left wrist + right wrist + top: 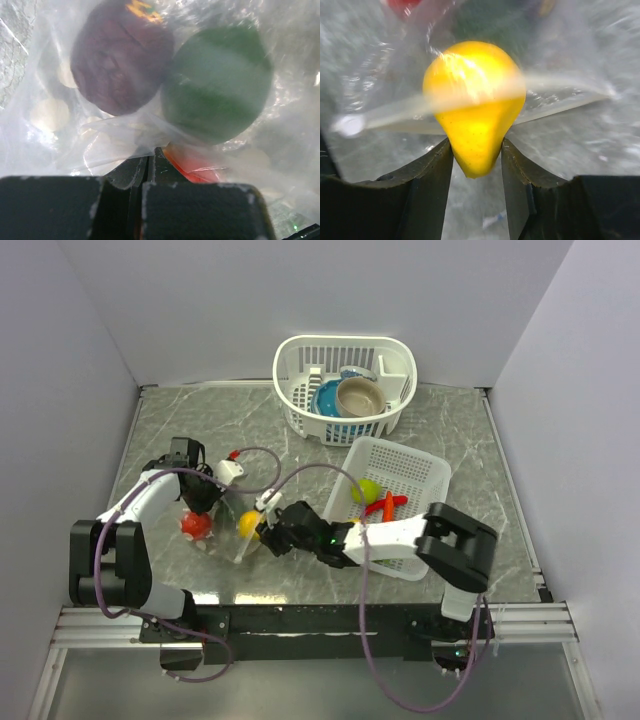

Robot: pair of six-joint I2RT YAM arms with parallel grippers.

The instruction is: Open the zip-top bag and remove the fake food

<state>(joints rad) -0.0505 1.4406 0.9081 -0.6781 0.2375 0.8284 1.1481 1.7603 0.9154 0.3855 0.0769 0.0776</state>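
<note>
The zip-top bag, clear with white dots, lies on the table at the near left. In the left wrist view the bag fills the frame, with a dark red fruit, a green ball and a red piece inside. My left gripper is shut on a fold of the bag's plastic; in the top view it sits at the bag's far left edge. My right gripper is shut on the narrow end of a yellow pear-shaped fruit at the bag's edge. In the top view the right gripper meets the yellow fruit; a red fruit shows too.
A white rectangular basket right of the bag holds a lime-green fruit and an orange-red piece. A round white basket at the back holds a blue bowl and a tan bowl. Walls enclose the table.
</note>
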